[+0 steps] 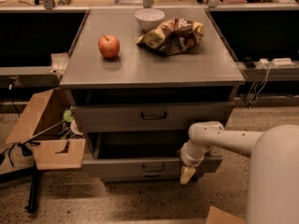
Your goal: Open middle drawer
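**Figure. Drawer opening, late stage.** The middle drawer (135,168) stood out from the cabinet, its front panel forward of the upper drawer (117,117) and its dark tray exposed behind the panel. The gripper (187,174) hung pointing downward at the right end of that panel, away from the central loop handle (153,167). Whether it touched the panel could not be told; it was mostly open and closing. The arm (224,139) reached in from the robot's pale body at lower right.

The pull appeared largely accomplished. Any next move would call for either a short, straight draw toward the robot to gain more opening, or a clean retreat that avoids nudging the panel back in.

The grey cabinet top (140,69) carried an apple (109,46), a white bowl (149,18) and, just beside the bowl, a crumpled snack bag (173,35). An open cardboard box (42,134) sat left of the cabinet on a speckled floor (140,204). Cables (257,85) hung at right.
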`<action>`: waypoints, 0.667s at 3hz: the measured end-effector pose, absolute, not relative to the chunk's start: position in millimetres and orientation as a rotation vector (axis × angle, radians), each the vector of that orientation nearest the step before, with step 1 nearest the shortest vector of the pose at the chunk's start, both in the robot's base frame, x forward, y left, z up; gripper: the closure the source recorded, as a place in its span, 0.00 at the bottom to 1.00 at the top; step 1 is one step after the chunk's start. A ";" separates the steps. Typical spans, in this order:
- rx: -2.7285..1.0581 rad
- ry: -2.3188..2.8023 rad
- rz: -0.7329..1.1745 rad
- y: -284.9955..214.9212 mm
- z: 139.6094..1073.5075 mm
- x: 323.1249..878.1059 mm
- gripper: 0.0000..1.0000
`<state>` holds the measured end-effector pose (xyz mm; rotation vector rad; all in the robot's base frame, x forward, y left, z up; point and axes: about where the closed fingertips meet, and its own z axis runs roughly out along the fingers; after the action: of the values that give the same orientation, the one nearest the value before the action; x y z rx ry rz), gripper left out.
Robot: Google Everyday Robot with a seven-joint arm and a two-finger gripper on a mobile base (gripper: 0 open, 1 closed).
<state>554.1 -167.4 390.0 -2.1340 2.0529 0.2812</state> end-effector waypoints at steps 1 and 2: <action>-2.134 2.053 0.281 -167.4 390.7 554.3 0.49; -2.133 2.053 0.279 -168.4 392.1 549.8 0.72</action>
<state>549.8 -168.4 392.1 -2.1326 2.0534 0.2786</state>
